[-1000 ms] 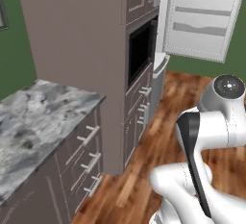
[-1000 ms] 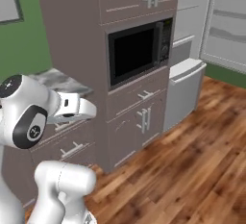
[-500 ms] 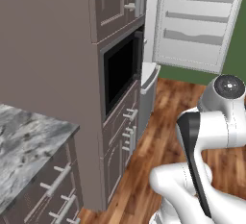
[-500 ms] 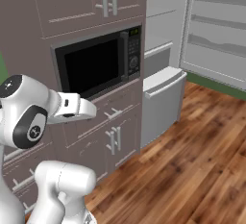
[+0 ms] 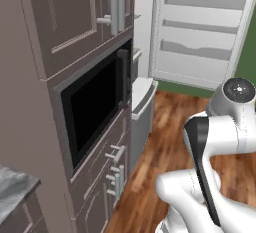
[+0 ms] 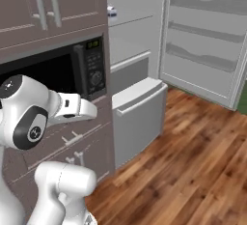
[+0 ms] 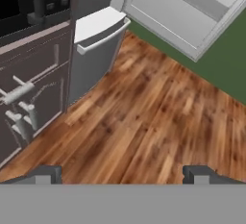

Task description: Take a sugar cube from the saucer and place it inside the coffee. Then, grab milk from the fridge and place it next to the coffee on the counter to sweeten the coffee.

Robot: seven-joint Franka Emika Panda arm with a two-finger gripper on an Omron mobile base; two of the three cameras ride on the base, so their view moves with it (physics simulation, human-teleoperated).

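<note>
The fridge (image 6: 140, 60) stands open ahead, its door (image 5: 200, 32) swung wide and its bar-handled drawer (image 7: 98, 31) pushed out at the bottom. On an upper inner shelf sits a small white object with blue marks, seemingly the milk (image 6: 112, 10). My gripper (image 7: 122, 175) is open with nothing between its fingertips (image 7: 45, 174), and it looks down at the wooden floor in front of the drawer. A corner of the counter (image 5: 12, 189) shows at the lower left. The coffee mug, saucer and sugar cube are out of view.
A black microwave (image 5: 97, 112) sits in the tall brown cabinet (image 5: 75, 22) left of the fridge, with handled drawers (image 7: 21, 107) below it. Wooden floor (image 6: 193, 161) stretches in front of the fridge. A green wall (image 5: 247, 52) lies behind the door.
The whole scene has shifted: the base has moved along the cabinets toward the fridge. The counter has slid off to the left, and the microwave and fridge are nearer. The gripper stays open.
</note>
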